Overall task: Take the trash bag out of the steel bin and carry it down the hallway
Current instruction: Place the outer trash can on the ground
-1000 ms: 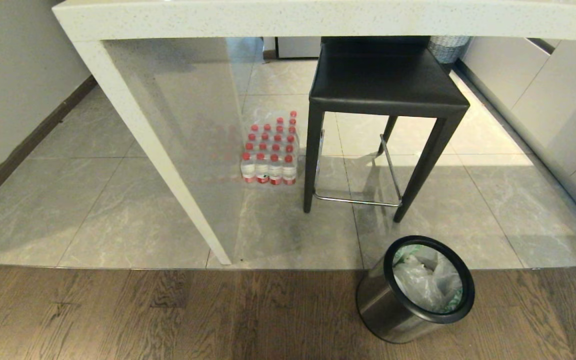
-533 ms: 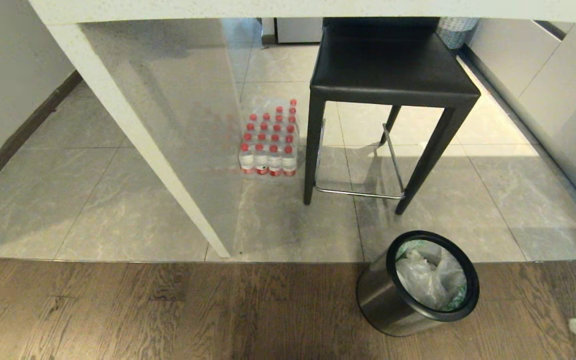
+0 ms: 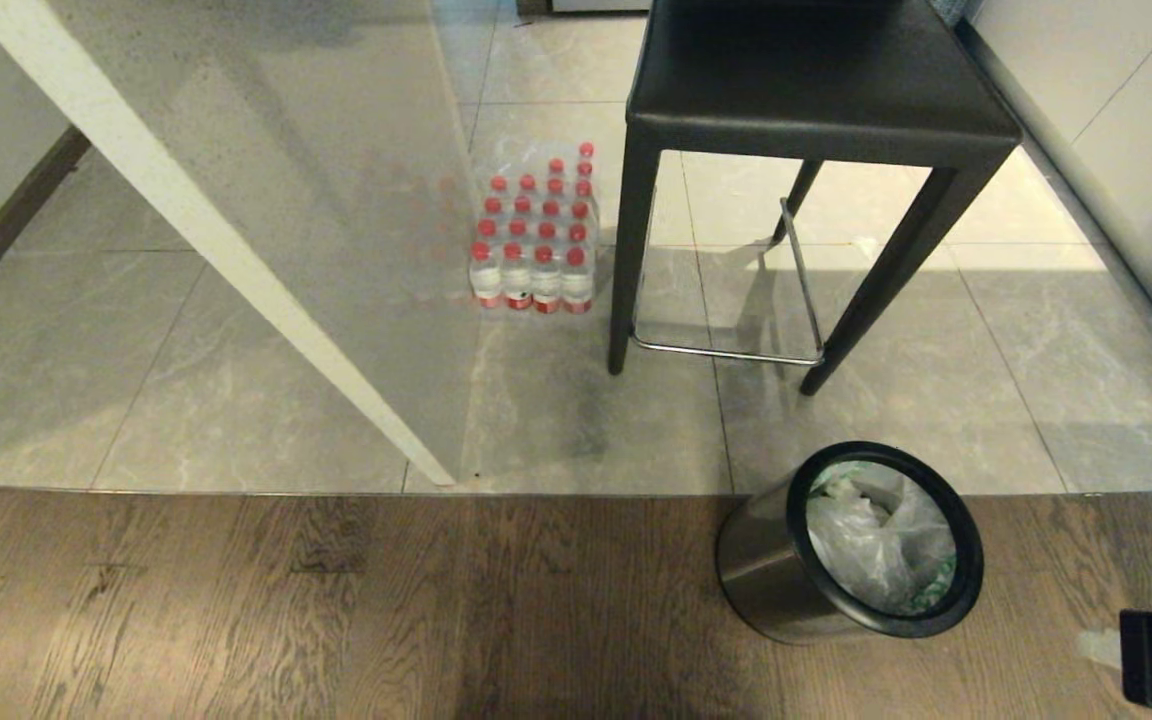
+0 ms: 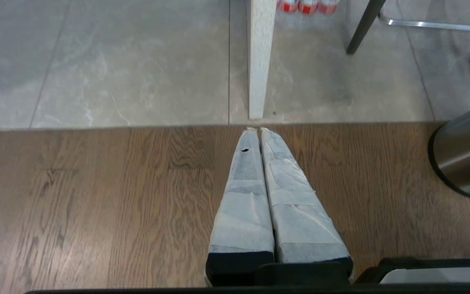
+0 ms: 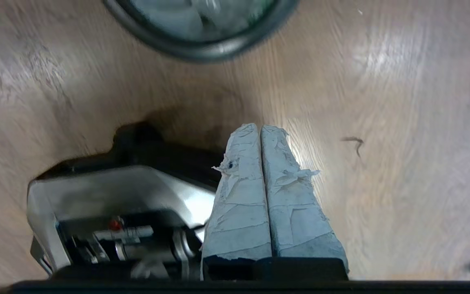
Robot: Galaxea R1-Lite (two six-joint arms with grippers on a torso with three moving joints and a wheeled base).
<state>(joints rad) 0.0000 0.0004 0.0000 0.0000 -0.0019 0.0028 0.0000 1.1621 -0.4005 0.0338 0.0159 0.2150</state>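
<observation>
One steel bin (image 3: 771,575) sits at lower right, holding one trash bag (image 3: 876,545). One black stool (image 3: 816,90) stands at upper right. One shrink-wrapped pack of red-capped water bottles (image 3: 534,245) rests at centre, four bottles across its front row.

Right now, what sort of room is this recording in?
Most likely a home kitchen or dining area: a white stone counter with a black bar stool tucked beside it, cabinet fronts along the wall, a shrink-wrapped pack of water bottles, and a steel bin on the floor.
</observation>
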